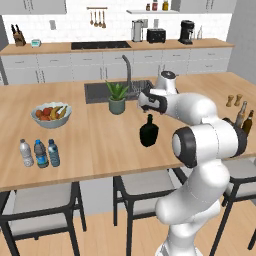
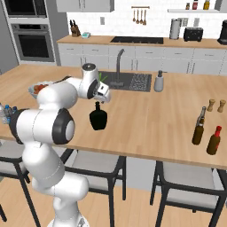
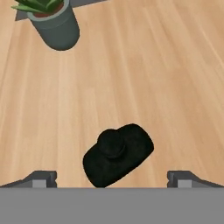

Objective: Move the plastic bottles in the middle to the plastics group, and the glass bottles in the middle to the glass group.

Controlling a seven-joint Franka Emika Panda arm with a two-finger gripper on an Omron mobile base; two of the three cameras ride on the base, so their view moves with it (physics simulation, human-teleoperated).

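Observation:
The squat black flask (image 1: pixel 148 132) (image 2: pixel 98 118) stands upright on the wooden island, in the middle. My gripper (image 1: pixel 146 110) (image 2: pixel 103 99) hangs just above its neck, open and holding nothing. Looking down in the hand view, the flask (image 3: pixel 118 154) lies between the two wide-spread fingertips (image 3: pixel 41 178), slightly above them. At the left, the pale-blue plastic bottle (image 1: pixel 53 152) stands beside the greyish-clear bottle (image 1: pixel 26 152) and the dark-blue-labelled bottle (image 1: pixel 41 153). At the far right, the dark-brown beer bottle (image 2: pixel 213 141) stands next to the tall grey-brown glass bottle (image 2: pixel 198 126).
A potted plant (image 1: pixel 117 97) (image 3: pixel 54 24) stands just behind the flask, by the sink (image 1: pixel 100 92) and faucet. A fruit bowl (image 1: pixel 51 114) sits at the left. Two wooden shakers (image 2: pixel 216 105) and a soap dispenser (image 2: pixel 159 82) stand on the right half. Stools line the near edge.

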